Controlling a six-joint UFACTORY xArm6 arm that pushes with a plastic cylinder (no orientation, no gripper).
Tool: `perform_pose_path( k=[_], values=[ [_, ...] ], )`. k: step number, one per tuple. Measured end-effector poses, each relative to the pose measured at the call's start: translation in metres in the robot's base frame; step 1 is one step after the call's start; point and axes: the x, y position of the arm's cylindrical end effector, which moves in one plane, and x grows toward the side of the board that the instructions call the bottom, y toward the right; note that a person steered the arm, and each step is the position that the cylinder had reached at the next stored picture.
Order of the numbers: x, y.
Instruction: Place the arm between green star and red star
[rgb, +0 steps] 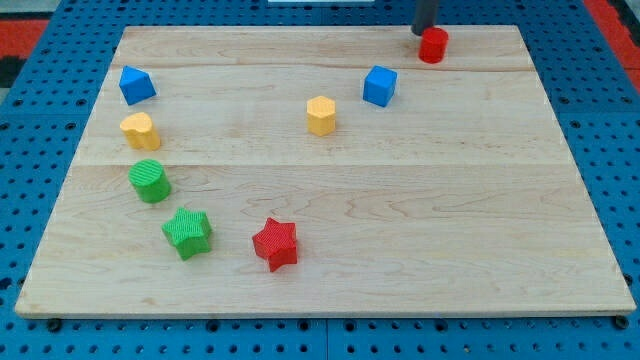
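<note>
My tip at view's top right, touching or just behind red cylinder. No fingers on this rod, so no open/closed state to log. Green star and red star lie side by side near view's bottom left, well apart from tip. Counter: pale wood planks. Blocks smooth, matte. Count: 2 stars, 1 blue cube, 1 blue triangular block, 2 yellow blocks, 1 green cylinder, 1 red cylinder.

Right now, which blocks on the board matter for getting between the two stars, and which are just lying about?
For the job:
green star
red star
my tip, at the view's top, beside the red cylinder

Lying about:
red cylinder
blue cube
yellow hexagon block
blue block
yellow block
green cylinder
</note>
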Motion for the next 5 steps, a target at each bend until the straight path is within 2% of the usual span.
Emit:
perform_pose_path(
  k=[1,2,3,4,5],
  values=[
    [0.000,0.009],
    [-0.014,-0.063],
    [0.024,-0.084],
    [0.084,-0.137],
    [0.126,-0.172]
  ],
)
